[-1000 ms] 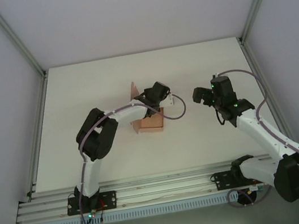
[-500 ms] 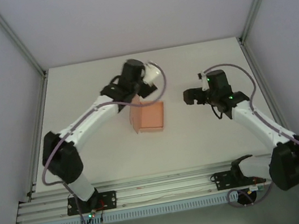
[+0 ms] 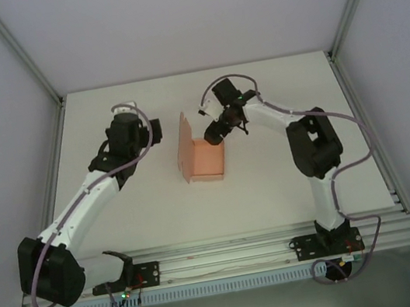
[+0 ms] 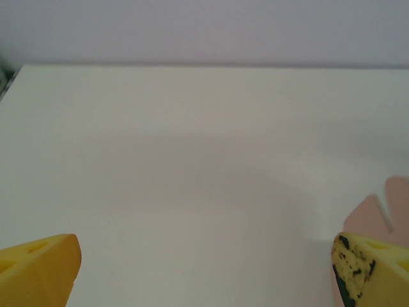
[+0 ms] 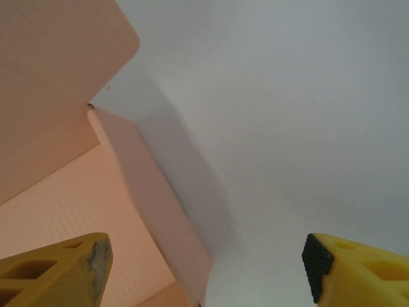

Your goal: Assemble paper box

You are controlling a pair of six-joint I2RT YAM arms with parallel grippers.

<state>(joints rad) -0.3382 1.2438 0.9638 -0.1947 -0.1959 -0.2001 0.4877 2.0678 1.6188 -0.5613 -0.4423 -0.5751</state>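
The paper box is a salmon-pink open tray in the middle of the table, with a tall flap standing up on its left side. My right gripper hovers at the box's far right corner. In the right wrist view the box's thin side wall runs between the wide-apart fingers of my right gripper, one finger over the box's inside, the other over the table. My left gripper is left of the box, apart from it. In the left wrist view my left gripper stands open over bare table, a pink flap at the right edge.
White table with a metal frame post on each side and grey walls behind. The arm bases sit on the rail at the near edge.
My left arm let go, swung away from the box to the left and stands open. My right arm crossed from the right side to the box's far right corner. The left flap now stands upright.
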